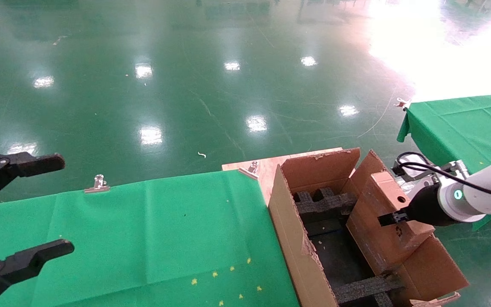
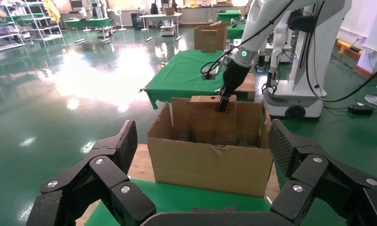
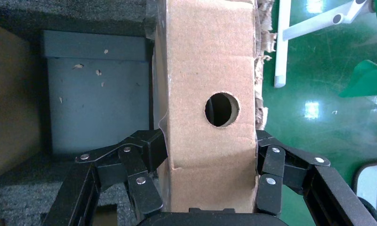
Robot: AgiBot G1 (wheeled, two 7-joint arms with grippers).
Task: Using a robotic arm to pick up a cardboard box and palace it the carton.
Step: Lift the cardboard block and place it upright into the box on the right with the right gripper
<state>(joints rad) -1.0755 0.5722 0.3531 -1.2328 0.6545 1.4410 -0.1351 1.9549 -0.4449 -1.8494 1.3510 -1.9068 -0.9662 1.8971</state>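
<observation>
Cardboard box [image 1: 384, 221] sat inside the carton [image 1: 296, 238], against its right wall, clamped by my right gripper [image 3: 208, 157]. My left gripper [image 1: 15, 209] hung parked over the table [image 1: 143, 238], fingers apart.

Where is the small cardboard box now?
In the head view, the cardboard box is at right, clamped in the right gripper, at the carton's right side.

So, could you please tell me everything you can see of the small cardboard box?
The cardboard box is brown corrugated card, closed, with a round hole in its narrow face. The right gripper is shut on it, one finger pressing each side. It hangs upright, slightly tilted, at the right side of the carton, its lower part down among the black foam dividers.
</observation>
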